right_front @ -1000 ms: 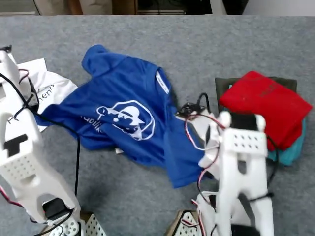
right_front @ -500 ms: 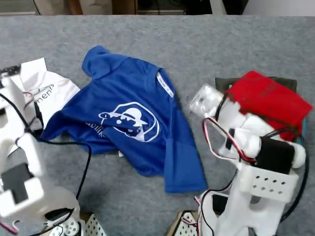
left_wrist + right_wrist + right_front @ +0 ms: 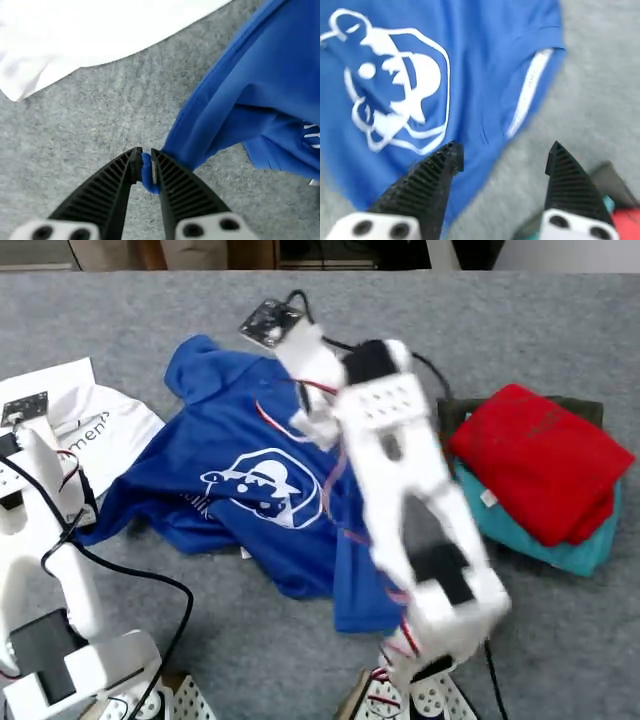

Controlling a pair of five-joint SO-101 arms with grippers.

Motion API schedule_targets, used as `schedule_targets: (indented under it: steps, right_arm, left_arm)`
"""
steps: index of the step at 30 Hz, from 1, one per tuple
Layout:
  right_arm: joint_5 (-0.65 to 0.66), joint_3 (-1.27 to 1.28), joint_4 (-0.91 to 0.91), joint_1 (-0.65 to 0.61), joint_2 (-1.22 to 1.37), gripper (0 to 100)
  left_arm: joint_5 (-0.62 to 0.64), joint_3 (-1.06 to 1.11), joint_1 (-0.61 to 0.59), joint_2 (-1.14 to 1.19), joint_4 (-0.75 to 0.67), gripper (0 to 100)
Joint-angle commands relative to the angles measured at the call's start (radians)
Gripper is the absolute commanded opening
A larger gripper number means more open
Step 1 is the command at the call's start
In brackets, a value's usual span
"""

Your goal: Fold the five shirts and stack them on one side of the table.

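Left wrist view: shirt [image 3: 260, 95] between jaws

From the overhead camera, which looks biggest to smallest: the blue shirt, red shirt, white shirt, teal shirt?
Largest: blue shirt, spread out.
Next: red shirt and white shirt look alike; the white runs off the view's edge, so no ranking.
Smallest: teal shirt, mostly hidden under the red.

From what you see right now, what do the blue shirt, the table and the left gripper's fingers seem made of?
The blue shirt looks like soft knit cloth, perhaps cotton: matte, it drapes and creases. The table seems covered in grey felt or carpet: fuzzy, mottled surface. The left gripper, its fingers ridged and faintly shiny, looks like black hard plastic.
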Motion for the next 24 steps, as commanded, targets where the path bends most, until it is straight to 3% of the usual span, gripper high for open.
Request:
schedule_targets:
  steps: [1,11,14,18,24]
  right_arm:
    - [-0.044,-0.243,0.008,-0.021,0.291,27.7]
    - [-0.051,-0.783,0.285,0.005,0.854,27.4]
    - [-0.051,-0.731,0.285,0.028,0.855,23.6]
    - [-0.051,-0.553,0.285,0.061,0.786,0.4]
    - [-0.051,-0.223,0.285,0.159,0.530,5.5]
  left_arm:
    - [0.025,-0.003,0.000,-0.038,-0.009,2]
    - [0.031,0.003,-0.002,-0.038,-0.011,2]
    - [0.031,0.018,0.000,-0.038,-0.011,2]
    - [0.029,0.040,-0.006,-0.038,-0.025,2]
    - [0.026,0.071,-0.005,-0.039,-0.058,2]
